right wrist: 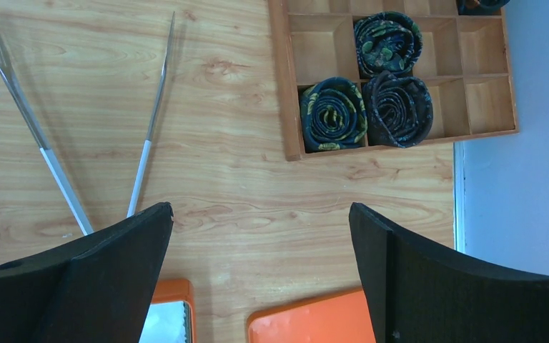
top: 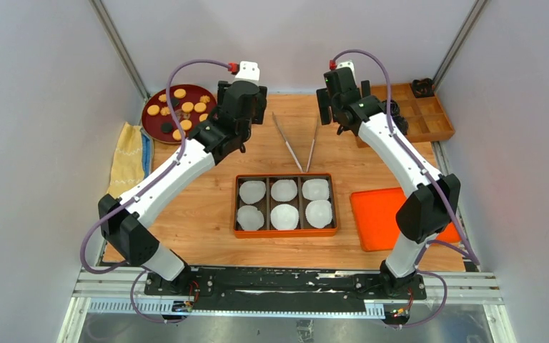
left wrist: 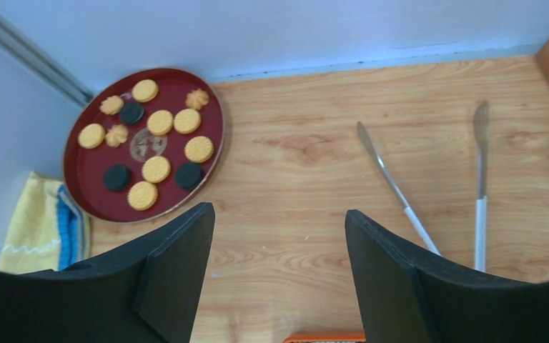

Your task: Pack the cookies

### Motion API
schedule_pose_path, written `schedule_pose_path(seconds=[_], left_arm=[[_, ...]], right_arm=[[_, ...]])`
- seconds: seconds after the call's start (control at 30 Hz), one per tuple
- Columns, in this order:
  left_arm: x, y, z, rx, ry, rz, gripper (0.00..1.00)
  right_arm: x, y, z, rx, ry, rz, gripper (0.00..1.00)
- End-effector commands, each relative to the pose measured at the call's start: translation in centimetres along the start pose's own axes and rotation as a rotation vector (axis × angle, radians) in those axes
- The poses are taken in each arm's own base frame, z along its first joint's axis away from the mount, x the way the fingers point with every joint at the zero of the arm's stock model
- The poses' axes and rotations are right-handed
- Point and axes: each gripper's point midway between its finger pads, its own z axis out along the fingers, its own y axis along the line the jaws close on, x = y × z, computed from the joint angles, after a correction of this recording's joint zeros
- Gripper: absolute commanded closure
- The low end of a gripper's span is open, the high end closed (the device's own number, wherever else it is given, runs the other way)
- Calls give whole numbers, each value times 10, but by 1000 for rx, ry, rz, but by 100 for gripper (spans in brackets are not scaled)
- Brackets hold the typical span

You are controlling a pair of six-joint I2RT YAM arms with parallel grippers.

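Several round cookies (top: 187, 107), golden and dark, lie on a dark red round plate (top: 150, 125) at the far left; they also show in the left wrist view (left wrist: 160, 122). An orange six-compartment box (top: 284, 233) sits mid-table, with a white paper cup (top: 284, 190) in each compartment and no cookies in it. My left gripper (top: 241, 107) (left wrist: 279, 214) is open and empty over bare wood, right of the plate. My right gripper (top: 343, 100) (right wrist: 261, 211) is open and empty above the wood between the metal tongs (top: 288, 143) and the wooden organizer (top: 418, 111).
The tongs (left wrist: 400, 189) (right wrist: 148, 136) lie open behind the box. An orange lid (top: 382, 214) (right wrist: 314, 325) lies right of the box. The organizer (right wrist: 393, 71) holds rolled dark fabrics. A yellow cloth (top: 127, 157) (left wrist: 39, 221) lies at the left edge.
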Motion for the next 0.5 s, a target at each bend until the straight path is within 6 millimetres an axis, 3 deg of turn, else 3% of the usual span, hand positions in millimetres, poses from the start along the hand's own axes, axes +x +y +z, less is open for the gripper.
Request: schedule_pose_path(seconds=[0.0, 0.2, 0.47], left_arm=[[-35, 10, -8, 88, -70, -112, 27], [-28, 34, -12, 109, -65, -206, 30], [2, 45, -9, 64, 12, -222, 31]], right_arm=[[-16, -6, -6, 42, -23, 1, 0], [-13, -9, -5, 42, -31, 18, 0], [1, 22, 9, -109, 23, 54, 0]])
